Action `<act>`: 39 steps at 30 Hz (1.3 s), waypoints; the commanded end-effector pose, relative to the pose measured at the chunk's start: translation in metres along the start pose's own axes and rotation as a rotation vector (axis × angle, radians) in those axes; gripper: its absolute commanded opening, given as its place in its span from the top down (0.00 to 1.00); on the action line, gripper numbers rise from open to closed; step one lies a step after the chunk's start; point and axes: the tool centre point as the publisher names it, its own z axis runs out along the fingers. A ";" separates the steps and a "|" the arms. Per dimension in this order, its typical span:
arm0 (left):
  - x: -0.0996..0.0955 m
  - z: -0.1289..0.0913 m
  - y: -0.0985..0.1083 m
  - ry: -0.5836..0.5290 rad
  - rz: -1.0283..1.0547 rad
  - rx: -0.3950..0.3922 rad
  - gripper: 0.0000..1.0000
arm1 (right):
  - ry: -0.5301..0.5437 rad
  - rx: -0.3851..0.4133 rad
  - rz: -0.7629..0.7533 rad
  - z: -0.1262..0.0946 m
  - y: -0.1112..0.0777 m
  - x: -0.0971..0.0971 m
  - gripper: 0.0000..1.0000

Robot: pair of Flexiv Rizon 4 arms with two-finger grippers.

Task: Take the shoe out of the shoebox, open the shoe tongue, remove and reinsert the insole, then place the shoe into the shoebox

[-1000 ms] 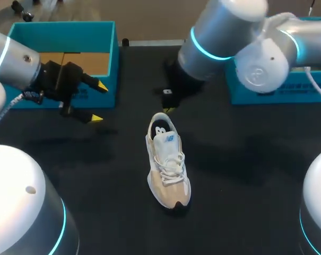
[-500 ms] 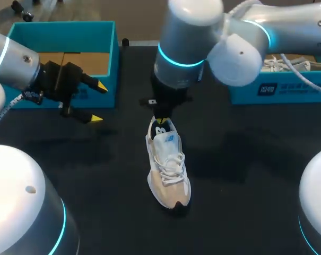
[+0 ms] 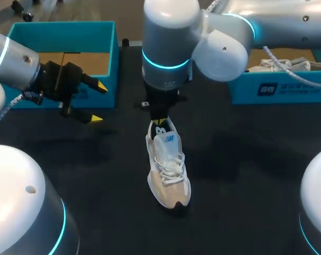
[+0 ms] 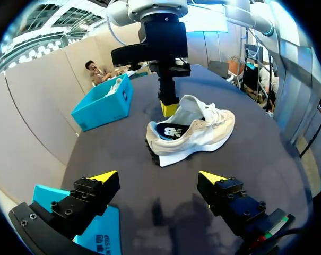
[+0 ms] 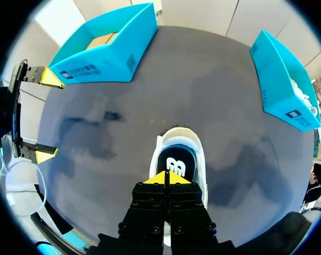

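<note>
A white and beige shoe [image 3: 168, 164] lies on the black table, toe toward the front edge, its dark insole [image 5: 176, 164] showing in the heel opening. My right gripper [image 3: 160, 121] hangs just over that heel opening, fingers shut together with nothing between them; in its own view the joined yellow tips [image 5: 166, 178] sit right above the insole. My left gripper [image 3: 98, 102] is open and apart from the shoe, beside the left teal shoebox [image 3: 64, 32]. From the left wrist the shoe [image 4: 194, 133] lies ahead of the open fingers [image 4: 104, 176], with the right gripper [image 4: 169, 109] at its heel.
A second teal box [image 3: 277, 87] at the back right holds another white shoe [image 3: 279, 64]. The left shoebox shows a brown cardboard floor [image 3: 70, 58]. Bare black tabletop [image 3: 245, 175] surrounds the shoe.
My right arm has swung leftward from behind the shoe, bringing its shut gripper over the heel opening. The left arm and the shoe have stayed where they were.
</note>
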 end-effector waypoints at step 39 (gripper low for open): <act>0.001 -0.001 -0.001 -0.001 0.000 -0.003 0.00 | -0.040 0.133 0.043 0.065 -0.026 -0.021 1.00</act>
